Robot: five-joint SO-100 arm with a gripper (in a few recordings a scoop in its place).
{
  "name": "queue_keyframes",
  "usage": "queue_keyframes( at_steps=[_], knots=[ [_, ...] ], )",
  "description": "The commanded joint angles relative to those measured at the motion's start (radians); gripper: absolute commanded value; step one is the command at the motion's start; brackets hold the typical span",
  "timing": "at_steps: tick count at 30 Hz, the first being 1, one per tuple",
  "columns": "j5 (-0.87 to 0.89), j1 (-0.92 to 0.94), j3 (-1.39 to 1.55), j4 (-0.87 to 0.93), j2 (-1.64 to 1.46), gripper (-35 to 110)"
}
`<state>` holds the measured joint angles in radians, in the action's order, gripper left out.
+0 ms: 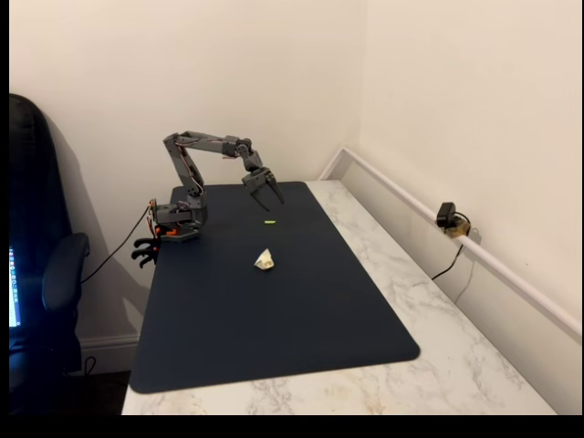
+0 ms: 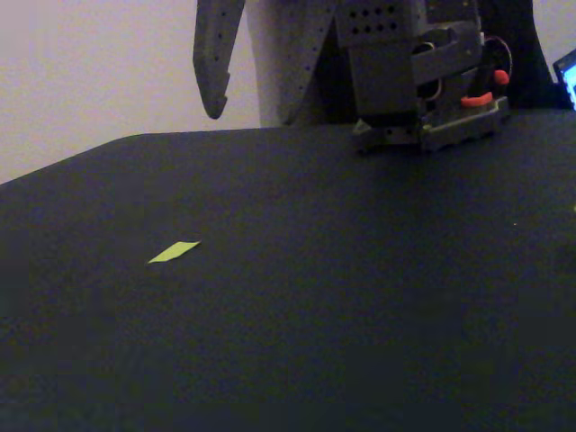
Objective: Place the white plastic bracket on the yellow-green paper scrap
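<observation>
Hovering above the far end of the dark blue mat [image 1: 274, 310], the grey gripper [image 1: 270, 197] hangs in the air with its fingers spread apart and nothing between them. In a fixed view the arm [image 1: 205, 151] rises from its base [image 1: 178, 224] at the far left corner of the mat, bends at the elbow and reaches out to the right, with the fingertips angled down toward the mat.

The yellow-green paper scrap [image 1: 269, 223] lies flat on the mat, pretty much right under the gripper but clearly apart from it. The white plastic bracket [image 1: 264, 260] sits a bit nearer to the camera than the scrap, alone on the mat, not touching the scrap or the gripper. So it's resting on bare mat, near the scrap but not on it.

The low fixed view looks across the mat [image 2: 360, 315] from close to its surface. There the paper scrap [image 2: 174, 252] shows as a small bright diamond-shaped sliver on the left, lying flat. Above it, two perforated grey fingers [image 2: 214, 54] hang down from the top edge, their tips well off the mat with a gap between them. The arm's base [image 2: 432, 126] stands on the far side to the right, with some orange bits on it.

The mat sits on a white marbled table [image 1: 456, 338], and a small camera [image 1: 447, 217] is perched on the rail along the right-hand wall. A dark office chair [image 1: 41, 274] stands at the left.
</observation>
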<state>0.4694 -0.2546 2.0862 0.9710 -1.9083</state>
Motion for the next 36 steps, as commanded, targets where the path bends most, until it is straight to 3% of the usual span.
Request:
queue_keyframes(
  at_steps=[1,14,22,26,31,36],
  knots=[
    [0.006,-0.021,-0.071,-0.008,-0.008,23],
    [-0.031,-0.054,-0.149,0.009,0.101,22],
    [-0.095,-0.123,-0.666,0.370,0.380,24],
    [-0.104,-0.183,-0.781,0.483,0.431,24],
    [-0.049,-0.314,-1.272,0.758,0.712,27],
    [0.037,-0.419,-1.430,0.775,0.818,31]
  ],
)
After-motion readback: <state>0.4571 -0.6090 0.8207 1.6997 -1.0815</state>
